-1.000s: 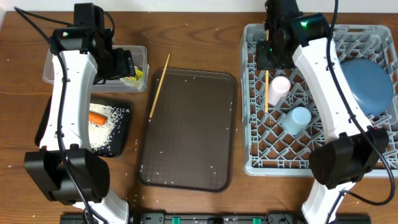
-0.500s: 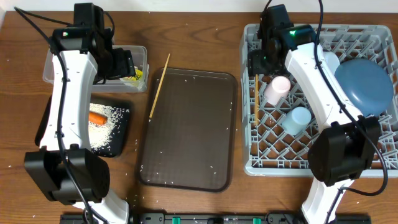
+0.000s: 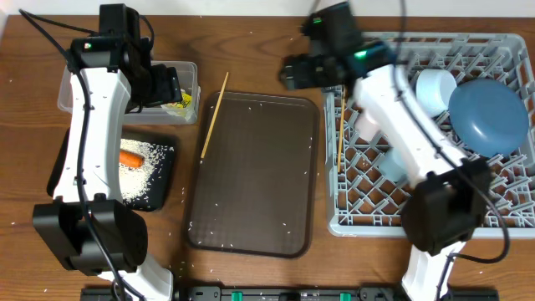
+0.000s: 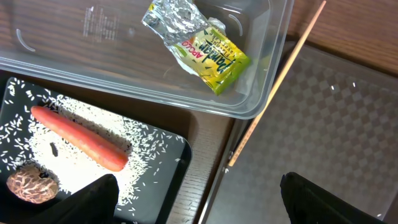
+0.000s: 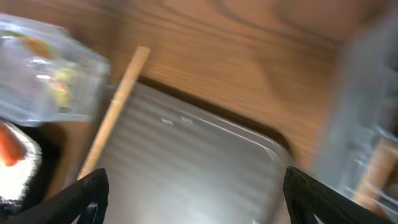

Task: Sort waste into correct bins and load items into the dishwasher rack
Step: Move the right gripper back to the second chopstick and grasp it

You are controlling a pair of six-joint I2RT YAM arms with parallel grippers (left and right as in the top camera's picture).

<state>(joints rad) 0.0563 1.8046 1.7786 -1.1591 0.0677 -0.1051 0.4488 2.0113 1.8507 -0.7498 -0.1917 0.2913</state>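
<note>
The right gripper [image 3: 294, 71] hangs over bare wood at the far right corner of the dark brown serving tray [image 3: 251, 184], just left of the grey dishwasher rack [image 3: 368, 224]. It is blurred from overhead, but its wrist camera shows its fingers [image 5: 87, 196] spread wide with nothing between them. One wooden chopstick [image 3: 338, 138] lies inside the rack along its left wall, to the right of this gripper and clear of it. The second chopstick [image 3: 214, 115] lies mostly on the serving tray along its left edge, well to the gripper's left.

The left gripper [image 3: 165, 86] hovers over the clear tub [image 3: 188, 73], jaws wide and empty. The yellow-green and silver wrapper [image 4: 199, 46] lies in the tub beneath it. Beside the tub, the black tray [image 4: 174, 146] holds the carrot [image 4: 78, 138], loose rice [image 4: 143, 180] and a brown lump [image 4: 31, 185]. The rack also holds the dark blue plate [image 3: 489, 115] and a light blue bowl [image 3: 435, 88].
</note>
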